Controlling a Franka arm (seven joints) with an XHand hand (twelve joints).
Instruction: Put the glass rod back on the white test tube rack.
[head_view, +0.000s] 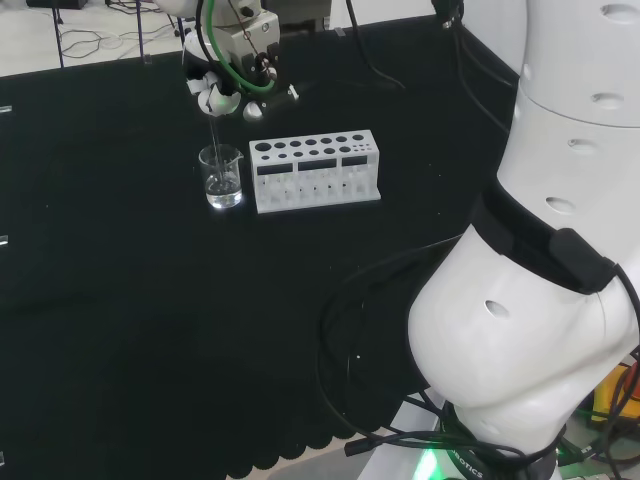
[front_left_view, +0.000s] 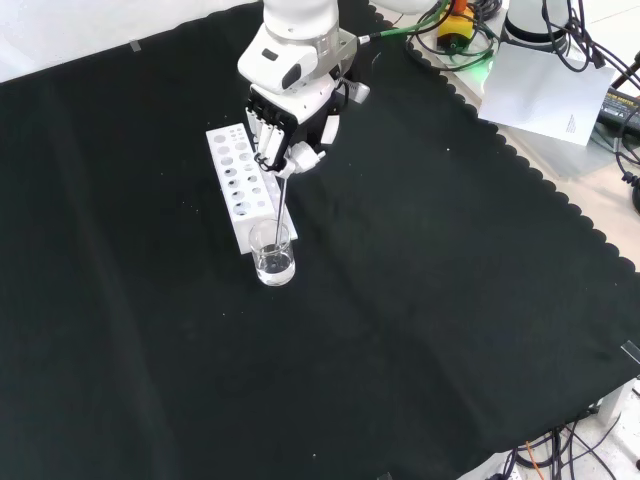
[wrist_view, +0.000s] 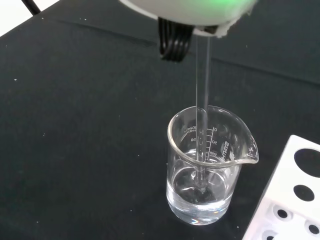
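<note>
The fingers (front_left_view: 272, 135) are curled round the top of the glass rod (wrist_view: 202, 120), so the hand (front_left_view: 290, 130) grips it. The rod looks thin, light, slippery and easy to snap. Its tip sits in a small cup (wrist_view: 210, 170) with some clear water. The white rack (head_view: 315, 170) stands just beside it on the bench (front_left_view: 450, 300).

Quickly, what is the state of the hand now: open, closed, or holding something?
Hand: closed, fingers pinching the glass rod, whose lower end stands in the beaker of clear liquid.
</note>
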